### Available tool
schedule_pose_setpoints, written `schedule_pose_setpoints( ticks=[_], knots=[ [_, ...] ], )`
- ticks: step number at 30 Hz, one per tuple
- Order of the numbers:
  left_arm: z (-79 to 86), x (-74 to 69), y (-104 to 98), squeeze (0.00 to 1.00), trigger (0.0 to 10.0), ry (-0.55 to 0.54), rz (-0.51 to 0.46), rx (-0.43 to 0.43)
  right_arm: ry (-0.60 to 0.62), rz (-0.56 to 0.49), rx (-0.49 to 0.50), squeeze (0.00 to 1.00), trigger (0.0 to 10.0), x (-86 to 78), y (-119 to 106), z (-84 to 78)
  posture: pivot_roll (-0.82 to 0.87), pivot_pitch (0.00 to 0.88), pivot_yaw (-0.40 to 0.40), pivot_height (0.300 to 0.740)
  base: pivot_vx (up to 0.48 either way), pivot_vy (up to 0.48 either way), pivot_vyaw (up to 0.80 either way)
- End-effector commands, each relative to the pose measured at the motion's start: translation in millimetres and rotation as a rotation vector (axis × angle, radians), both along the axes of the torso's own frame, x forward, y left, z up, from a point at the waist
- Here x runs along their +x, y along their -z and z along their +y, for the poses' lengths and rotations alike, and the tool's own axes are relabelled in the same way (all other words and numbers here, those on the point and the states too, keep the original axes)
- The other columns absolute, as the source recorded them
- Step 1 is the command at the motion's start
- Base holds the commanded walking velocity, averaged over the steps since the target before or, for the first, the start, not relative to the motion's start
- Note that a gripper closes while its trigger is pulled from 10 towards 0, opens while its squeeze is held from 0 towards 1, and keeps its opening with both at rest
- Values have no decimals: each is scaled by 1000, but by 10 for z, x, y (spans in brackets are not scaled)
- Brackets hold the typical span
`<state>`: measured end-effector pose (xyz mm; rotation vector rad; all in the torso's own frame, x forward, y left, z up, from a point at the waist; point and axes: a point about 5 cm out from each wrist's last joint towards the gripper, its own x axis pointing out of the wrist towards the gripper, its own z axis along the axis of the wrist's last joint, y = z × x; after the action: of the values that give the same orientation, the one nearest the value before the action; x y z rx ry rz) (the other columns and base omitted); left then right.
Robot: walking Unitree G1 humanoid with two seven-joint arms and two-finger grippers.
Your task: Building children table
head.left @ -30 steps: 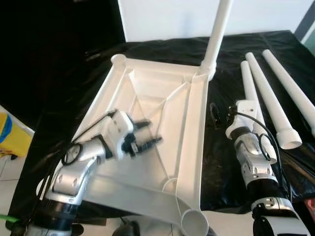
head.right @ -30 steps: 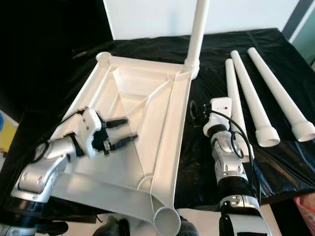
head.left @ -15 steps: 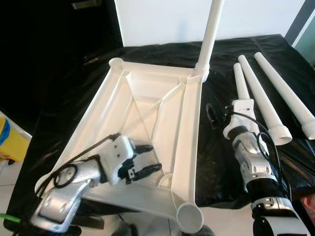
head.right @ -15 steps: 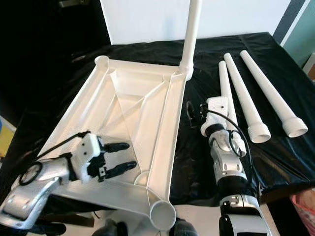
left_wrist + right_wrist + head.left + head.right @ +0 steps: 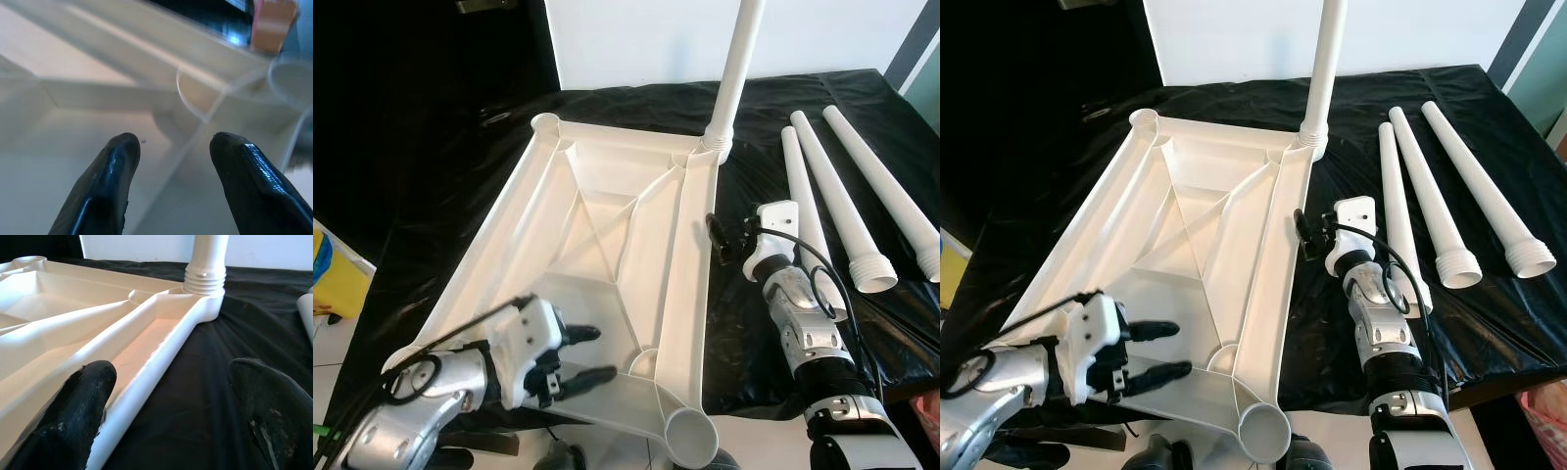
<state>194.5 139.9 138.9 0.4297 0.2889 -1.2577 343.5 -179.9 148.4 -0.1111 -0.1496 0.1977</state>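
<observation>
The white tabletop (image 5: pixel 607 235) lies upside down on the bench (image 5: pixel 460 196), which is covered in black plastic sheet, with its ribbed underside facing up. One white leg (image 5: pixel 736 69) stands upright, screwed into the far right corner socket. The near right corner socket (image 5: pixel 690 438) is an open round hole hanging over the bench's front edge.

The left arm reaches in from the lower left, forearm angled up and to the right, wrist bent so the left gripper (image 5: pixel 579 354) points across the near end of the tabletop toward the right rail. Its two black fingers (image 5: pixel 110 181) are apart, one above the other, with nothing between them (the wrist view shows them hovering just over the inner ribs near the corner).

The right arm comes straight up from the lower right, forearm nearly parallel to the tabletop's right rail. The right gripper (image 5: pixel 1304 235) sits on the black sheet just beside that rail, fingers spread wide and empty, pointing toward the mounted leg.

Three loose legs (image 5: pixel 832 196) lie side by side on the bench to the right, threaded ends toward the robot
</observation>
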Motion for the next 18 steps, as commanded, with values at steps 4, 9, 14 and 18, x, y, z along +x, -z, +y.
schedule_pose_setpoints(
  ticks=[4, 9, 14, 18],
  knots=[
    [16, -71, 62, 0, 10000, 92, 60, 67, -2, 23, 0, 0, 10000, 9, 26, -24, 13, 140, 18, 740, 0, 0, 0],
    [17, 53, 172, 0, 10000, 44, 7, 162, 11, 20, -6, 0, 10000, 14, 15, -67, 10, 137, 20, 740, 0, 0, 0],
    [38, 240, 226, 0, 10000, -53, -61, 219, 11, 20, -4, 0, 10000, 14, 22, -56, 9, 130, 22, 740, 0, 0, 0],
    [56, 476, 210, 0, 10000, -183, -160, 243, 6, 18, 0, 0, 10000, 20, 23, -32, 10, 124, 25, 740, 0, 0, 0]
  ],
)
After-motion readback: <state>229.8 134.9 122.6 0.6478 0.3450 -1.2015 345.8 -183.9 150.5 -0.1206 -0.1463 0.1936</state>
